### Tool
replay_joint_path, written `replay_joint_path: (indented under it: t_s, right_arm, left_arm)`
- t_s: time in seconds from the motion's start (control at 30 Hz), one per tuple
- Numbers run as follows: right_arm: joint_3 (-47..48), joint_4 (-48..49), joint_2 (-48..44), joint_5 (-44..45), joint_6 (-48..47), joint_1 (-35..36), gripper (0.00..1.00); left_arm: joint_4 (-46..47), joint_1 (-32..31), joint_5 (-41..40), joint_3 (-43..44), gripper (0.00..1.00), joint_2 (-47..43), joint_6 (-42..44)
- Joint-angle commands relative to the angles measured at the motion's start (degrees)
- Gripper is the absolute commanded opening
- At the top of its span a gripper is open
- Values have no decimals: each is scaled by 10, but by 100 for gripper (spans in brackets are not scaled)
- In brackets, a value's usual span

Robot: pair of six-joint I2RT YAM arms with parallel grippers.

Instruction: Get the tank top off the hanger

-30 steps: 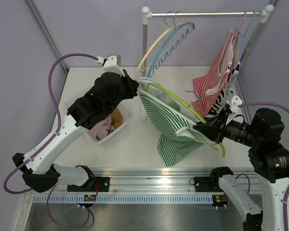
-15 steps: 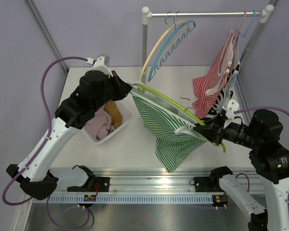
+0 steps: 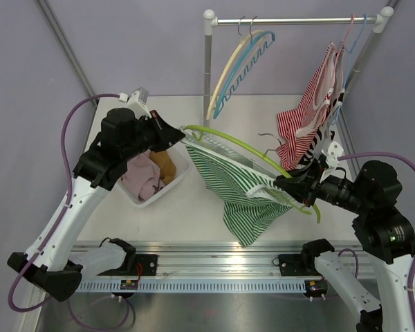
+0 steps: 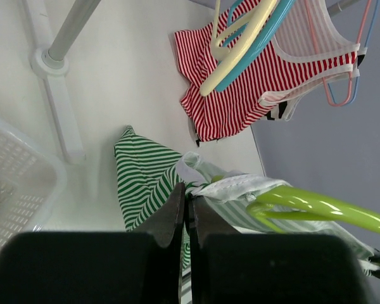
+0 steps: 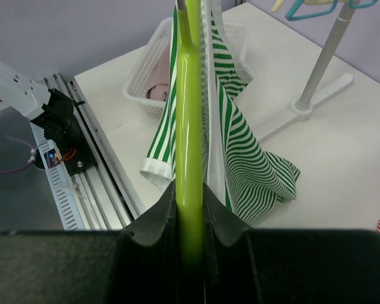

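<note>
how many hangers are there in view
5: cream hanger and blue hanger bare on the left of the rail; pink hanger and light blue hanger at its right under the red striped top; green hanger in the right gripper. Others may hide behind the clothes.

The tank top point(image 5: 240, 145) is soft striped cloth. Its lime hanger point(image 5: 190, 126) is glossy, smooth plastic. At left, the basket point(image 4: 25, 190) is perforated white plastic. The surface point(image 3: 194, 214) is matt white, and the rail point(image 3: 290, 21) along the top is dull metal.
</note>
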Motion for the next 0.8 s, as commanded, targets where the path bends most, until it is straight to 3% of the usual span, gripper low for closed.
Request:
replay_joint_path:
  t_s: [0.0,0.1,0.27,0.47,0.57,0.67,0.77]
  right_arm:
    - [12,113,-42,11,59,-2,0]
    - [22,121,-40,-5,38,-2,0]
    - [49,68,-53,25,-41,-2,0]
    - [46,59,-66,54,-46,-1,0]
    - [29,96,-70,38,-24,-1,0]
    - [5,156,-59,12,19,-1,0]
    - [-11,232,-34,32,68,-1,0]
  left_arm:
    - [21,77,-141,-48,0,-28,63]
    - [26,82,-152,-74,0,-44,64]
    - [-9,166,-166,-89,0,-31,43]
    - [26,240,-120,-128,0,-40,9]
    - [46,246,-95,-133,0,-51,8]
    - [97,240,-13,-155,0,-80,10]
    - [127,188,28,-155,0,-110,44]
